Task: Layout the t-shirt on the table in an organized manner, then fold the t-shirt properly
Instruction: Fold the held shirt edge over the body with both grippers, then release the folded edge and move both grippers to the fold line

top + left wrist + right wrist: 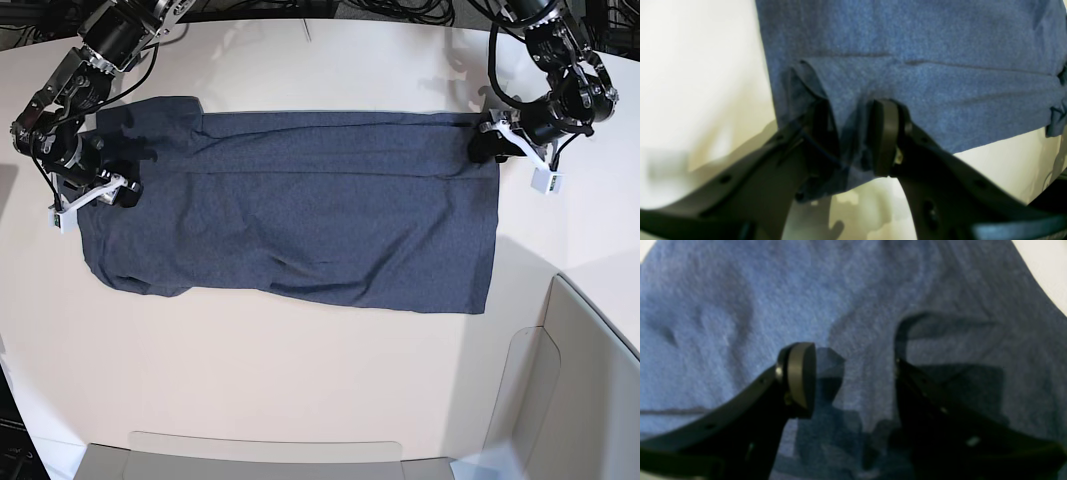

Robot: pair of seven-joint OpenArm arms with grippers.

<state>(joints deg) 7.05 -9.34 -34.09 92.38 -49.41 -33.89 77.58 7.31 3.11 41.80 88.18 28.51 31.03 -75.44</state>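
Observation:
The dark navy t-shirt (pixel 300 220) lies spread flat across the pale table (pixel 300 370), plain side up, no lettering showing. My left gripper (pixel 484 143) is at the shirt's far right corner. In the left wrist view (pixel 853 140) its jaws pinch a bunched fold of the shirt's (pixel 923 50) hemmed edge, well above the table (pixel 690 66). My right gripper (pixel 128 190) sits over the shirt's left end near a sleeve. In the right wrist view (pixel 853 373) it is open, with wrinkled shirt cloth (pixel 740 290) under both fingers and nothing between them.
Grey translucent panels stand at the front edge (pixel 260 450) and the front right (pixel 590 380). Black cables (pixel 400 10) lie along the far edge. The bare tabletop shows in front of the shirt and to the right of it.

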